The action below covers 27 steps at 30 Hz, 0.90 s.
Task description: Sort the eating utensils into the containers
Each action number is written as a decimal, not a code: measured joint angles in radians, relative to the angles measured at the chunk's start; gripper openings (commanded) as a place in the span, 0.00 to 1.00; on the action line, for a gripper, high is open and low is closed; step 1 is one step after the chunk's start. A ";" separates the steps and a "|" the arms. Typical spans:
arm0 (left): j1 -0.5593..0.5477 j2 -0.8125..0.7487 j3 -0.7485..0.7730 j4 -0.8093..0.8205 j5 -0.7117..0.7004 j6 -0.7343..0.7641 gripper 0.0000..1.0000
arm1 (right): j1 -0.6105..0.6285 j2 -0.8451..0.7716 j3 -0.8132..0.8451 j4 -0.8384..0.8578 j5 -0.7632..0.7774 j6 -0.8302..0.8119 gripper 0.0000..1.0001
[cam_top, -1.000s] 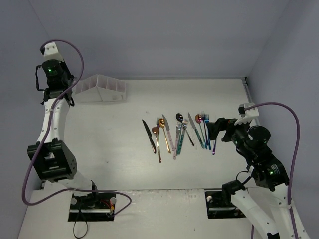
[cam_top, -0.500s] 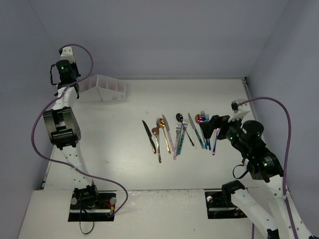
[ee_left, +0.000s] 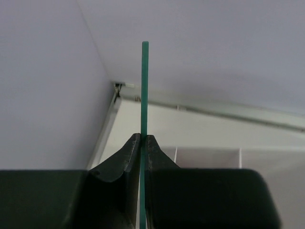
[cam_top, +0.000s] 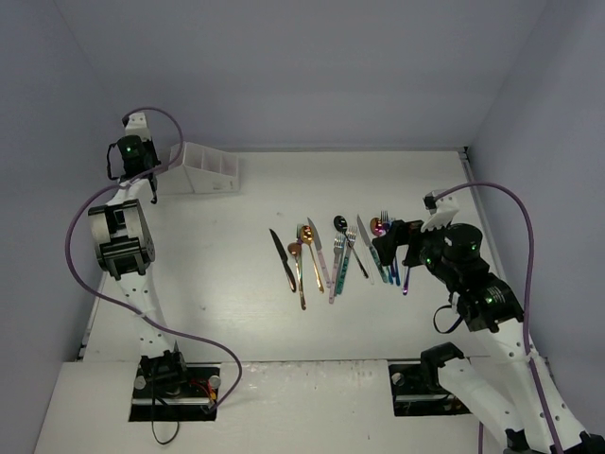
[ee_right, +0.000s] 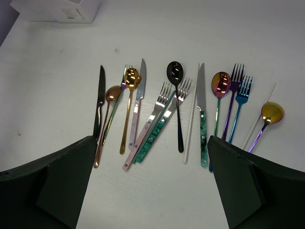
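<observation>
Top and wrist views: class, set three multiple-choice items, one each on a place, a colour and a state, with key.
1. The white rack stands: A mid-table; B at the far left; C beside the right arm.
2. The slim piece between the left fingers is: A gold; B black; C green.
3. The right fingers are: A spread wide over the utensils; B shut on a fork; C hidden.
Key: B, the top view shows it there; C, seen in the left wrist view; A, nothing lies between them.

A white table [cam_top: 217,284] bears a white rack of slant-topped compartments [cam_top: 203,168] and, well right of it, slim multicoloured metal utensils [ee_right: 174,72].
</observation>
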 measured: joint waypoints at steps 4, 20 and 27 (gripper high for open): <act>0.000 0.000 -0.043 0.006 0.000 -0.004 0.11 | 0.000 -0.007 -0.014 0.002 -0.002 -0.003 1.00; 0.000 -0.160 -0.201 0.032 0.004 -0.072 0.59 | 0.000 -0.021 -0.072 0.006 0.013 0.019 0.99; -0.023 -0.481 -0.413 -0.024 -0.043 -0.177 0.74 | 0.000 -0.004 -0.072 0.007 0.066 0.072 0.91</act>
